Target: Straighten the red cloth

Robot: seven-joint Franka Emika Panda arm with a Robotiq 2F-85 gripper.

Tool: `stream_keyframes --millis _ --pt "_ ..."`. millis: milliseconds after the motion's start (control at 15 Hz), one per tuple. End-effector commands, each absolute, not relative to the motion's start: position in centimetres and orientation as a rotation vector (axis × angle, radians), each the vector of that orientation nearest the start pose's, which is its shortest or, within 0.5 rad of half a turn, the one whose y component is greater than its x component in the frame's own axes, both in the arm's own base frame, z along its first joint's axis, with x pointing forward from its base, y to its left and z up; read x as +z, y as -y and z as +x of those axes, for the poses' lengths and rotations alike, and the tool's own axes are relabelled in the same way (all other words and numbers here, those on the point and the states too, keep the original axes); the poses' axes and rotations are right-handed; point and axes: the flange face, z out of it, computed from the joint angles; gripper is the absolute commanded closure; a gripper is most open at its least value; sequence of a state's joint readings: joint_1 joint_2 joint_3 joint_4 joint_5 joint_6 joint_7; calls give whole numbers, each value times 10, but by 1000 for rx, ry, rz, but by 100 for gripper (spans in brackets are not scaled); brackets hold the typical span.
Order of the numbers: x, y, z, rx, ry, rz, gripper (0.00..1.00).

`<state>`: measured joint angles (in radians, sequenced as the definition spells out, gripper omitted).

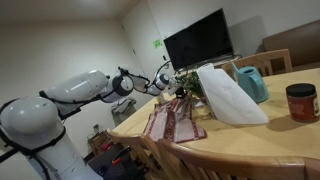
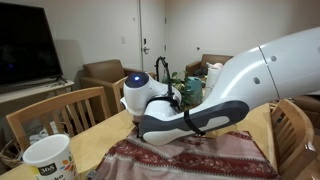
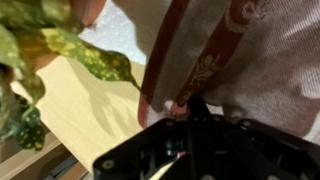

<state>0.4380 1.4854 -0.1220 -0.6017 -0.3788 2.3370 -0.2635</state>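
The red cloth lies wrinkled on the wooden table, near its corner; it also shows in an exterior view. In the wrist view the cloth fills the upper right, with red and pale stripes. My gripper is down at the cloth's edge. Its dark fingertips are together, pinching the hem. In an exterior view the gripper is over the cloth's far end, beside the plant. In the exterior view from across the table the arm's body hides the fingers.
A leafy plant stands right by the gripper, its leaves close in the wrist view. A white folded sheet, teal pitcher and dark-lidded jar stand on the table. A tub and chairs are at the edges.
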Motion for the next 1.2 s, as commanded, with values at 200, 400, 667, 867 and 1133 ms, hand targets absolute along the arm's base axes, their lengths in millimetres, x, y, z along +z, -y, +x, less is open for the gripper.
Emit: stream_keyframes --millis 200,400,667,867,1133 --pt "77 -298 751 -518 1596 -3240 100" --pt "76 -301 749 -526 1605 -3235 100" --pt "79 -324 742 -541 1649 -3124 100" --pt "89 -349 736 -560 1633 -2964 100" --pt "103 -363 733 -545 1608 -2948 100"
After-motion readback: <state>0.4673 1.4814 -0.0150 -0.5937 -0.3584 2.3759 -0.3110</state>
